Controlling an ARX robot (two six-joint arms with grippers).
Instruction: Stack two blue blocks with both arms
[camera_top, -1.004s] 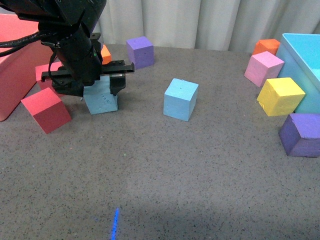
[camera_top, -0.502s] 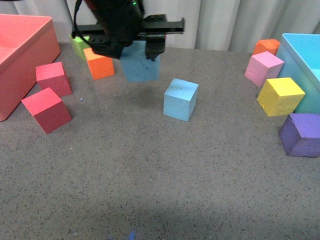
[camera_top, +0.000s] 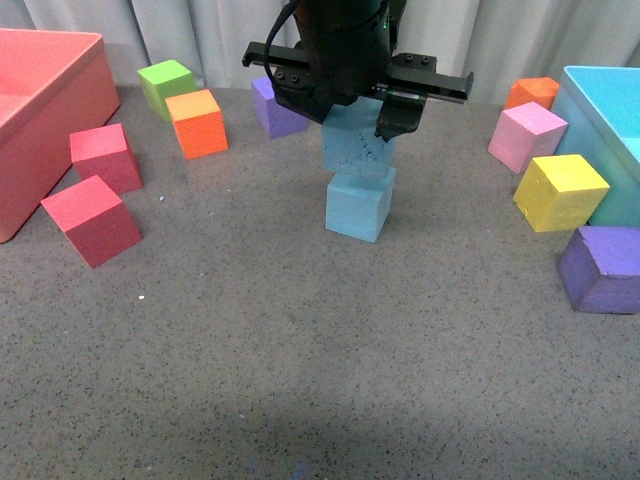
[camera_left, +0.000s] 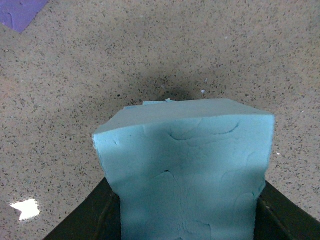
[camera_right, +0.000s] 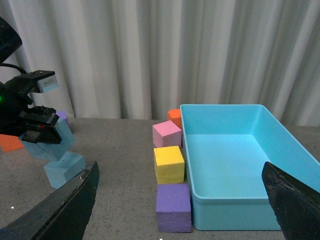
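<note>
My left gripper (camera_top: 357, 100) is shut on a sky-blue block with embossed marks (camera_top: 356, 148) and holds it directly over the second blue block (camera_top: 358, 206), which rests on the grey table. The held block's bottom edge meets or nearly meets the lower block's top. In the left wrist view the held block (camera_left: 187, 165) fills the frame between the black fingers (camera_left: 90, 220). The right wrist view shows both blocks at the far left, the held one (camera_right: 50, 142) and the lower one (camera_right: 64, 169). My right gripper (camera_right: 180, 220) is open and empty, away from the blocks.
A red bin (camera_top: 40, 110) stands at the left with two red cubes (camera_top: 92, 218) beside it. Green (camera_top: 166, 84), orange (camera_top: 198, 122) and purple (camera_top: 275, 112) cubes lie behind. A light blue bin (camera_top: 610, 120) stands at the right with pink (camera_top: 527, 136), yellow (camera_top: 560, 192), purple (camera_top: 600, 268) and orange cubes.
My left gripper lifted the embossed blue block from the table at the left and carried it rightwards to a spot directly over the second blue block.
</note>
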